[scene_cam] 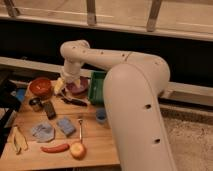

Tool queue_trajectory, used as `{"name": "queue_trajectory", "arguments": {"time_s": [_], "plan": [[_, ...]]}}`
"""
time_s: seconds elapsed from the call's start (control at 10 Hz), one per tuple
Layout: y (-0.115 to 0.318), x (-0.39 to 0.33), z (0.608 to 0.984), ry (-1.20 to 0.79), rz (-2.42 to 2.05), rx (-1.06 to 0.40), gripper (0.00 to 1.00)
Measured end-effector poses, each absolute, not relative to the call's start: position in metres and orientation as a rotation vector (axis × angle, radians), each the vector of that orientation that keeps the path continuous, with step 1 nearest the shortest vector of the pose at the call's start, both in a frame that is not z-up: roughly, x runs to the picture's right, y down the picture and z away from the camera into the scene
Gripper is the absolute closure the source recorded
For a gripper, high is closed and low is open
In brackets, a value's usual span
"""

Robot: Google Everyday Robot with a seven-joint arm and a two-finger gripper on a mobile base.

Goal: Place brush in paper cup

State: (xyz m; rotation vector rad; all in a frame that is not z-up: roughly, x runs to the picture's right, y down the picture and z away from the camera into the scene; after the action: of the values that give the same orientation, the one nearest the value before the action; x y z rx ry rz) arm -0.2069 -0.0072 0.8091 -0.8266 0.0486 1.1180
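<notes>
So, containers first. There's an orange-red bowl [42, 93] at the upper left of the wooden table [95, 145], and I can't make out anything in it. Right next to it is a purple bowl [84, 90]; its inside is too dark and too covered to read.

The gripper [60, 86] hangs at the purple bowl's left rim, between the two bowls. It's open.

To the right of the purple bowl sits a green tray [95, 86], but only its left end shows. The rest, and whatever it holds, is behind the arm [135, 95].

A small metal cup [35, 104] stands below the orange-red bowl, with a flat black block [49, 109] just beside it. A light-blue cup [100, 116] peeks out at the arm's edge, mid-frame, contents unreadable.

The brush [75, 101] is lying flat on the table just below the purple bowl, not in any container and apart from the gripper.

The paper cup doesn't show at all: that fat white arm blocks the whole right side of the table.

Lower down: a fork [80, 128], a blue sponge [66, 126], a grey-blue cloth [43, 132], a long red thing [55, 148] that's maybe a pepper, a round fruit [77, 150], and tongs [17, 141] at the left edge.
</notes>
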Motion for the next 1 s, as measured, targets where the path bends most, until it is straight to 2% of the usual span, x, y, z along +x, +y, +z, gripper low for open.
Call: {"name": "queue_trajectory", "arguments": {"time_s": [0.2, 0.6, 1.0], "plan": [[-0.008, -0.217, 0.823, 0.036, 1.179, -0.807, 0.22], [-0.007, -0.215, 0.824, 0.027, 1.195, -0.812, 0.22], [0.013, -0.215, 0.852, 0.069, 1.167, -0.842, 0.22]]}}
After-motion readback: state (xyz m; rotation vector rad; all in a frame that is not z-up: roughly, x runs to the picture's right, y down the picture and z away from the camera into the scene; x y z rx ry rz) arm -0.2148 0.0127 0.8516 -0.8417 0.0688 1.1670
